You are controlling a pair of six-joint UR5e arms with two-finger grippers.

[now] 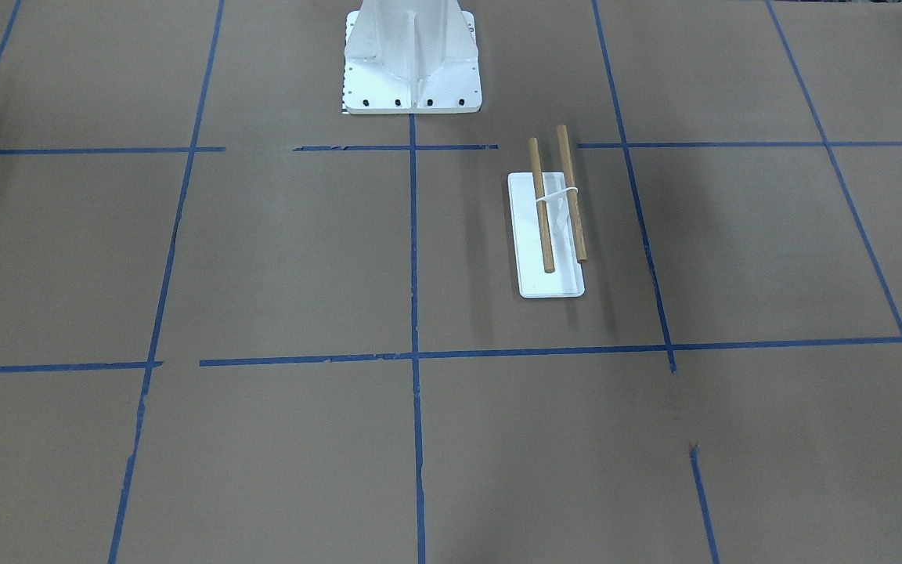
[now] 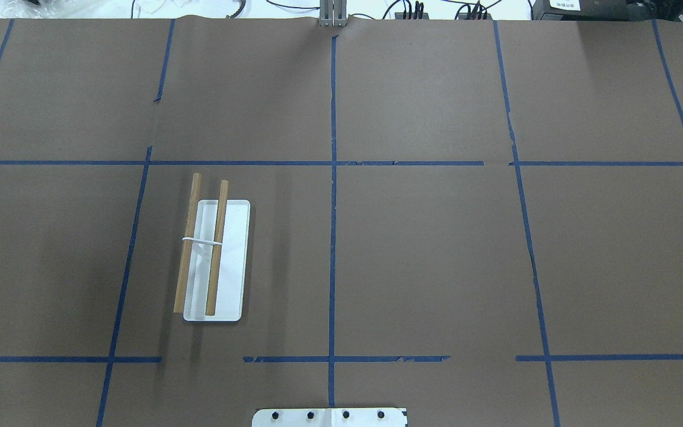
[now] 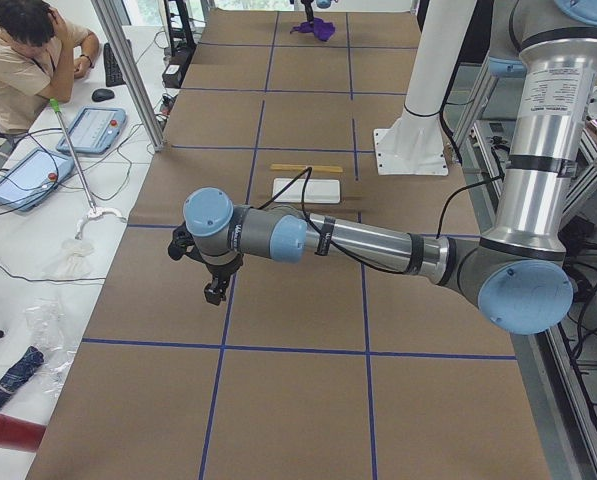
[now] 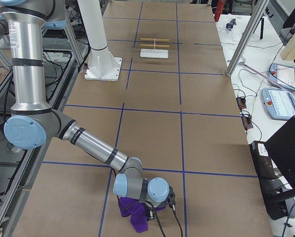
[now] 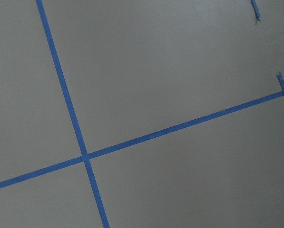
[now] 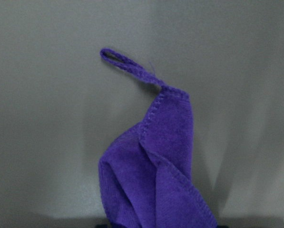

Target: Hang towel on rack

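Note:
The rack (image 2: 214, 261) stands on the robot's left half of the table: a flat white base with two brown dowel rods joined by a thin white support. It also shows in the front-facing view (image 1: 549, 227). Both rods are bare. The purple towel (image 4: 135, 215) is far off at the table's right end, bunched under my right gripper (image 4: 151, 212). In the right wrist view the towel (image 6: 156, 166) rises in folds from between the jaws, its loop at the top. My left gripper (image 3: 215, 290) hovers low over bare table; I cannot tell whether it is open or shut.
The large white bolted pedestal (image 1: 412, 63) stands at the robot's side of the table. Blue tape lines cross the brown table cover. An operator (image 3: 28, 50) sits beyond the far edge with control tablets (image 3: 93, 128). A metal frame post (image 4: 243, 42) stands by that edge.

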